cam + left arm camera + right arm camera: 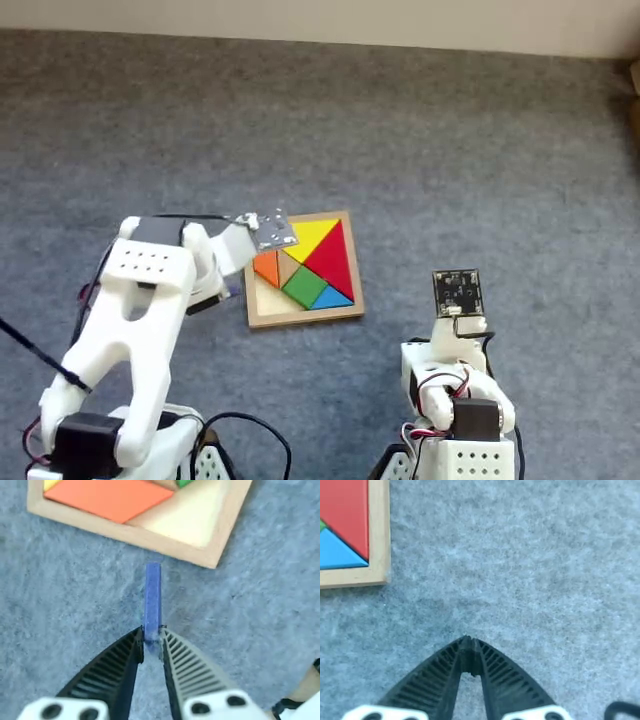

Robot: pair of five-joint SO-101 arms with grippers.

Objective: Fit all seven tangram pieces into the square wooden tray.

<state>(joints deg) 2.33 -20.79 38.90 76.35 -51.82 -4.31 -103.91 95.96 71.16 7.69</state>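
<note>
Nearly done: six pieces [330, 262] sit in the wooden tray [305, 319], and my left gripper [151, 632] pinches the last, dark blue piece [152, 595] on edge just outside the rim near the bare gap [195, 520], while my right gripper [468, 642] is closed on nothing.

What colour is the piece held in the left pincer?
Blue. The piece in the left pincer shows best in the left wrist view.

Square wooden tray [305, 319]: flat, six pieces inside.
- yellow triangle [310, 238], far edge
- red triangle [333, 262], right edge
- orange piece [266, 268], left edge
- tan piece [288, 268], centre
- green square [305, 288], near centre
- light blue triangle [334, 297], near right corner
- near left corner bare

Dark blue piece [152, 597]: outside the tray, near the bare corner, on edge, pinched in left gripper [151, 635].
</note>
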